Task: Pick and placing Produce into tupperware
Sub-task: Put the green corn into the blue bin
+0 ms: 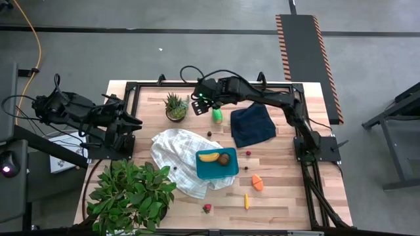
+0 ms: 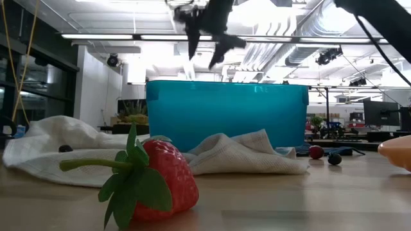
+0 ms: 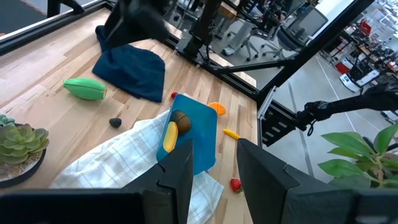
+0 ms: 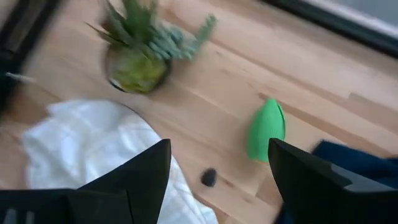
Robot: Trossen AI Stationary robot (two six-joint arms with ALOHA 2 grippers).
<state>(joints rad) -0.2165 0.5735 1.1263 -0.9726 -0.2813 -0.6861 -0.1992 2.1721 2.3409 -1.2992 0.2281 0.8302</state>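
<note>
My left gripper waits at the table's left edge, fingers a little apart, holding nothing. My right gripper, spread wide, hangs over one green fruit. It may roll away. The tupperware holds one banana, one brown fruit.
</note>
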